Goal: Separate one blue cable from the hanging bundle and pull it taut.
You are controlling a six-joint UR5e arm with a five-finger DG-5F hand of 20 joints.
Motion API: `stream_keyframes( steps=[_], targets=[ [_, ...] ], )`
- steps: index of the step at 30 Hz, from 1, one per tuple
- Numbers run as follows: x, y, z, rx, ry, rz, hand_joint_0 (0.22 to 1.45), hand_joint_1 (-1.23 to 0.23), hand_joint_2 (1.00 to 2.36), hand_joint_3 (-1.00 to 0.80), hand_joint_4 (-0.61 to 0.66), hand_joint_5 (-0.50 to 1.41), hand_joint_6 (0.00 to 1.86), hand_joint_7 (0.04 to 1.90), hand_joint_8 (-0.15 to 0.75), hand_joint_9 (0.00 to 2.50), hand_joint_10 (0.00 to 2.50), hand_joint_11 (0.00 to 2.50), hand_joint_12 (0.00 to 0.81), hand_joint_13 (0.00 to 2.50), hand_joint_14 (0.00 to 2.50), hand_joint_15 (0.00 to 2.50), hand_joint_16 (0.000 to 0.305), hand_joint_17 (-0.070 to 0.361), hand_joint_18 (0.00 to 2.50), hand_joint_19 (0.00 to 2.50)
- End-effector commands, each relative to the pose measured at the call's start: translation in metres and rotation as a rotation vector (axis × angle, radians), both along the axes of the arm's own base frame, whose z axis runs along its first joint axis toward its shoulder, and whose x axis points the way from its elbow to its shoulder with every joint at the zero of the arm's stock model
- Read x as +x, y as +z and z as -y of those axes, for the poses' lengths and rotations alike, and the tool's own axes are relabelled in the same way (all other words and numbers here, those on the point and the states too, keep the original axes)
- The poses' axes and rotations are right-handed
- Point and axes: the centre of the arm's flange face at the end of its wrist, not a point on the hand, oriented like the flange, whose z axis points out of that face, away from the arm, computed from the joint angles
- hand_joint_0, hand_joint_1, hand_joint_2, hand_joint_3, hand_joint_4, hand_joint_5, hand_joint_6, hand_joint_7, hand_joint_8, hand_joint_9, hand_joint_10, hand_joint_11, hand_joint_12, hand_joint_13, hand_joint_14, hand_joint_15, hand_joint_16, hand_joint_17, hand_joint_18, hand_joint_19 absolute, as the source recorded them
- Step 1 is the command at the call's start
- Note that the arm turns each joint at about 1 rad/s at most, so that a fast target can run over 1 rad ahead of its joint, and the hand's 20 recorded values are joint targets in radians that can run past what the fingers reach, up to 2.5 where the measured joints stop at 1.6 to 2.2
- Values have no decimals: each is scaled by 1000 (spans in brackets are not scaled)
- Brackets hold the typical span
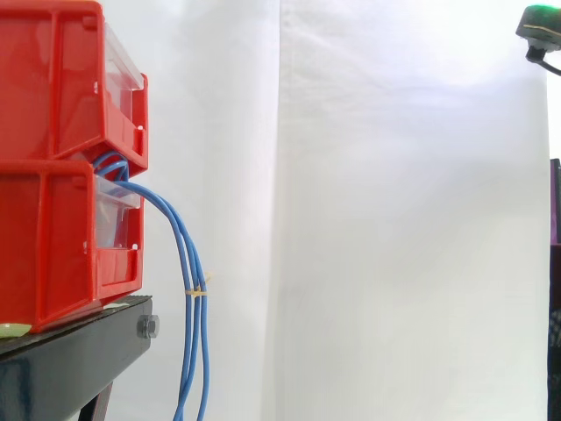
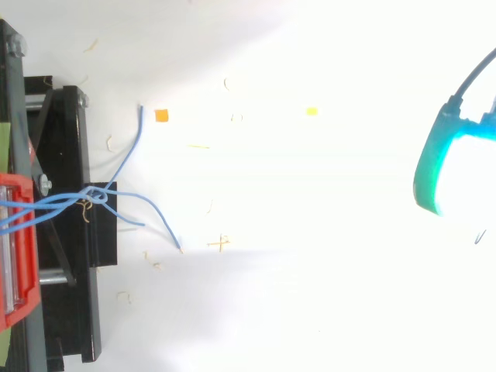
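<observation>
A bundle of thin blue cables [image 1: 188, 263] comes out from between two stacked red bins [image 1: 53, 88] and hangs down past the edge of the black stand [image 1: 79, 351]. A small yellowish tie [image 1: 198, 292] binds them partway down. From above, the blue cables [image 2: 124, 167] cross at a knot by the stand and fan out onto the white floor, with loose ends pointing away from the bins. My hand [image 2: 430, 174] glows cyan-green at the far right, well apart from the cables. In the side view the hand [image 1: 539, 24] sits in the top right corner, high above the bundle.
A white curtain backs the scene. Small scraps lie on the white floor, among them an orange square [image 2: 161, 115] and a yellow bit [image 2: 311, 111]. A dark upright object [image 1: 555, 289] stands at the right edge. Wide free room lies between the stand and my hand.
</observation>
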Motion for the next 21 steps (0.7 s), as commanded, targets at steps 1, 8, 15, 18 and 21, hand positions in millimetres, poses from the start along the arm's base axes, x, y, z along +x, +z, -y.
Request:
stream_keyframes(
  steps=[1, 8, 15, 18, 21],
  targets=[
    [0, -1, 0, -2, 0, -2, 335, -299, 1000, -500, 252, -183, 501, 657, 366, 1327, 1, 101, 432, 1308, 8, 217, 92, 207, 1605, 26],
    [3, 1, -10, -64, 31, 14, 326, -304, 1000, -500, 322, -186, 501, 626, 401, 1476, 3, 59, 442, 1447, 7, 187, 74, 166, 1654, 0],
    [22, -2, -8, -85, -23, 96, 323, -306, 1000, -500, 329, -192, 501, 623, 420, 1491, 0, 21, 452, 1494, 6, 175, 75, 168, 1762, 0],
    [34, -12, -6, -89, -50, 118, 323, -307, 1000, -500, 324, -192, 501, 624, 416, 1484, 1, 14, 459, 1499, 7, 170, 73, 165, 1779, 0],
    [56, -49, -3, -92, -57, 88, 330, -317, 1000, -500, 316, -194, 501, 624, 409, 1477, 0, 22, 447, 1483, 6, 172, 70, 157, 1742, 0]
  ],
)
